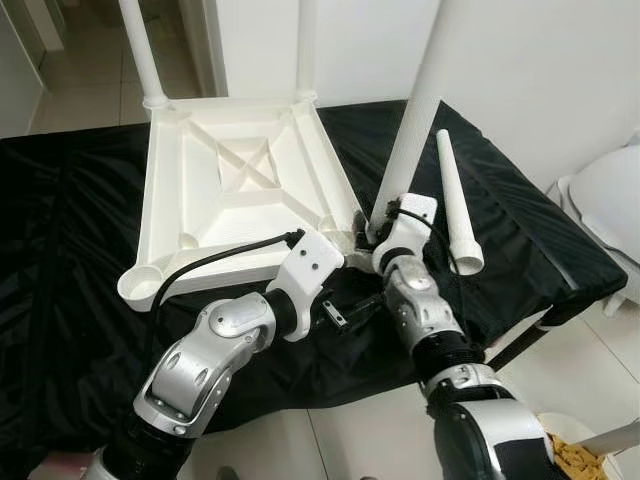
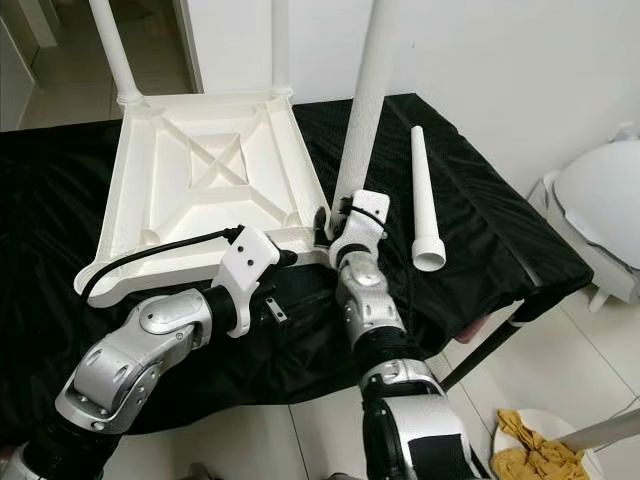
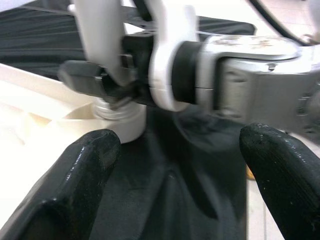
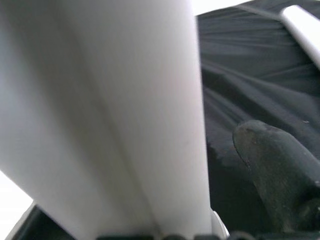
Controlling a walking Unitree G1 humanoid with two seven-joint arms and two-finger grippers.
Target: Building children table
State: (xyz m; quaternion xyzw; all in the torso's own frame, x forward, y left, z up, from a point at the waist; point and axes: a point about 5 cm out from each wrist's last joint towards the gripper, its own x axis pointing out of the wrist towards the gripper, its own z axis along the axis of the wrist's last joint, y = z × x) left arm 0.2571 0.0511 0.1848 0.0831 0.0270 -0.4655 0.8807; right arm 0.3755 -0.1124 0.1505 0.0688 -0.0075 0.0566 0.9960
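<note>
- The white plastic table top lies upside down on a black cloth that covers a low stand, its ribbed underside facing up.
- Two white legs already stand upright in the far corners of the table top; their upper ends run out of the picture.
- A third leg stands upright at the near right corner of the table top, with its lower end at the corner socket.
- The right gripper is at the base of this third leg. In the right wrist view the leg lies against the camera and one black finger shows to one side of it; the other finger is hidden, so I cannot tell how tightly the claw closes on the leg.
- A fourth leg lies loose on the cloth to the right of the upright one, its wide end toward the robot.
- The left gripper hangs just in front of the near right corner, beside the right wrist. Its two black fingers are spread wide with only cloth between them, holding nothing.
- The near left corner socket of the table top has no leg in it.
- A white round object stands on the tiled floor to the right of the stand, and something yellow lies on a white piece near the robot's right side.
</note>
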